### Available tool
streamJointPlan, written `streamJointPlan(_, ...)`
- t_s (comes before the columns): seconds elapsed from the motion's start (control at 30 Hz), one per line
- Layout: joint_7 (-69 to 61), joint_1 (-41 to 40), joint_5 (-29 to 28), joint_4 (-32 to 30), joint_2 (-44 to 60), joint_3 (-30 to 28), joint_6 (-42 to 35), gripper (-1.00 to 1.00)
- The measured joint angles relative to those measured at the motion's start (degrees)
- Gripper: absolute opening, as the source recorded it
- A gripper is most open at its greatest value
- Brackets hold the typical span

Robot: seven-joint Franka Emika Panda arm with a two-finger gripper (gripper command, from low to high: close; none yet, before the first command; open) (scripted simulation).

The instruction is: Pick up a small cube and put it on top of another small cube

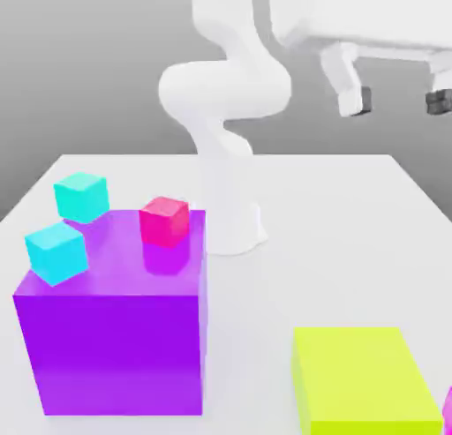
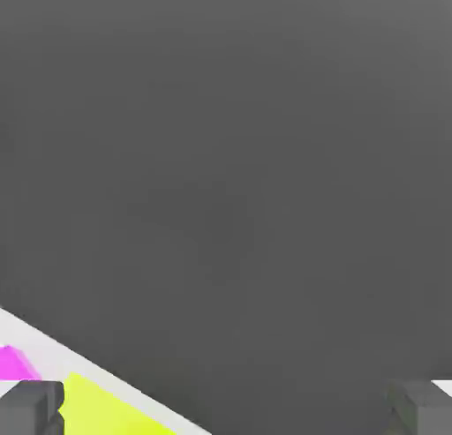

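The violet block [image 1: 110,336] stands on the white desk [image 1: 353,230] and serves as the landmark here. On its top face, near the far corner, sits a crimson small cube [image 1: 164,221]. A cyan cube [image 1: 56,252] rests at the top's edge toward the exterior view's left, and a second cyan cube [image 1: 81,196] lies beyond the block, though whether it stands on the desk behind or on the block cannot be told. To the exterior view's right of the violet block lies a yellow-green block [image 1: 362,378], and past that, at the very edge, a sliver of magenta [image 1: 448,411] is probably the small magenta cube, well apart from the violet block; in the hand view it [image 2: 14,363] appears just beside the yellow-green block [image 2: 101,407]. The arm's white base [image 1: 231,221] stands behind the violet block. High above the desk hangs the end effector [image 1: 399,100], its two dark fingers spread wide and empty.
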Motion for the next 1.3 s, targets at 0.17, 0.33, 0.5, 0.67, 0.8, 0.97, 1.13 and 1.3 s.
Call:
streamJointPlan(0.17, -4.8, 3.9, -1.2, 1.6, 10.4, 2.0, 2.1, 0.0)
streamJointPlan(0.33, -8.9, 6.2, -3.5, 3.3, 20.9, 3.5, 4.3, 0.0)
streamJointPlan(0.5, -12.2, 9.2, -6.9, 5.0, 31.4, 5.0, 6.3, 0.0)
streamJointPlan(0.67, -12.4, 11.6, -9.9, 7.0, 41.9, 4.1, 11.9, 0.0)
streamJointPlan(0.8, -12.2, 11.8, -10.2, 7.4, 43.4, 3.8, 13.0, -1.0)
streamJointPlan(0.97, -12.5, 11.7, -9.9, 7.1, 42.1, 4.0, 11.9, -1.0)
streamJointPlan(1.13, -12.1, 9.3, -6.5, 4.0, 32.3, 4.2, 5.4, -1.0)
streamJointPlan(1.3, -7.0, 5.7, -2.8, -0.8, 21.7, 0.6, -0.1, -1.0)
